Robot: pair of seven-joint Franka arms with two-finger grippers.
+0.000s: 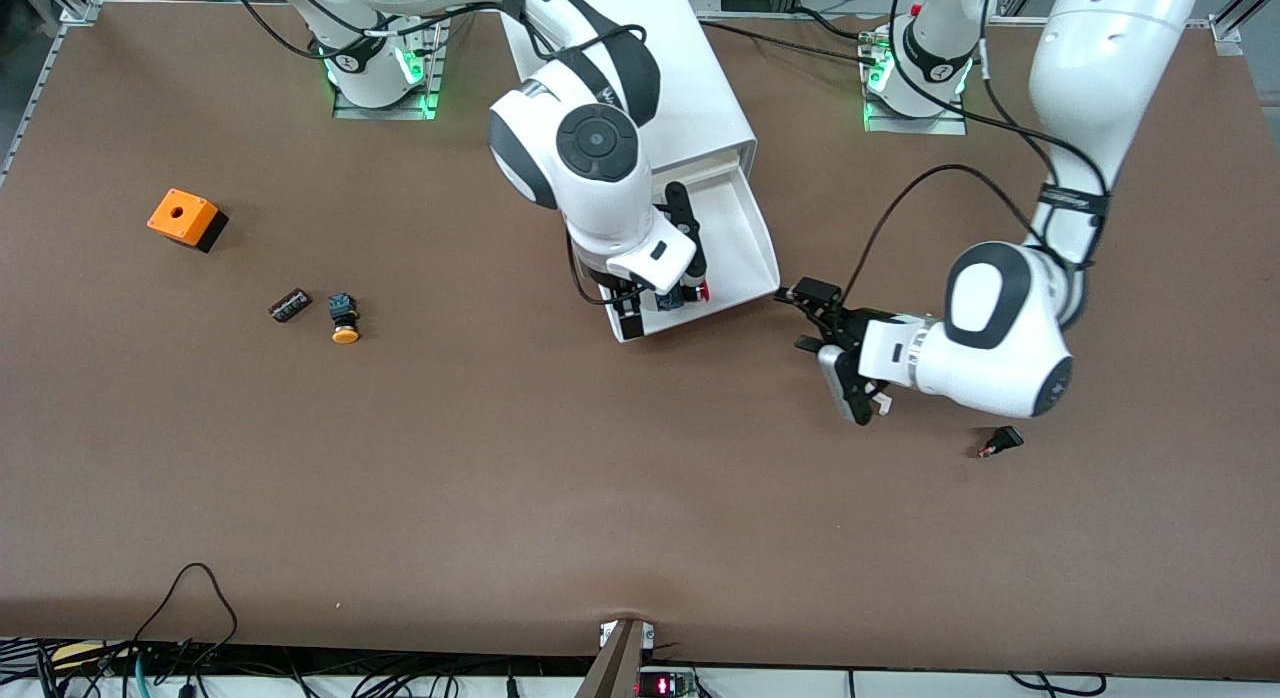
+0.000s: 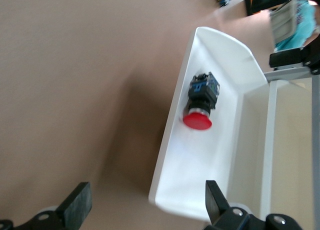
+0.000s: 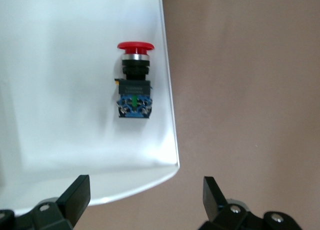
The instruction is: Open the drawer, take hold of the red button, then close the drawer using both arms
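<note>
The drawer (image 1: 748,228) stands pulled out of the white cabinet (image 1: 700,88) toward the front camera. The button (image 1: 692,295), with a red cap and a black-blue body, lies on its side inside the drawer by its front wall. My right gripper (image 1: 660,303) hangs open over the drawer's front edge, above the button and not touching it. In the right wrist view the button (image 3: 134,80) lies on the drawer floor (image 3: 60,90), ahead of my open right gripper (image 3: 145,197). My left gripper (image 1: 805,318) is open and empty, just off the drawer's front corner toward the left arm's end. The left wrist view shows the button (image 2: 201,100), the drawer (image 2: 220,155) and my left gripper (image 2: 147,205).
An orange box (image 1: 185,218), a small dark part (image 1: 290,305) and a yellow-capped button (image 1: 344,320) lie toward the right arm's end of the table. A small black part (image 1: 1002,441) lies on the table under the left arm.
</note>
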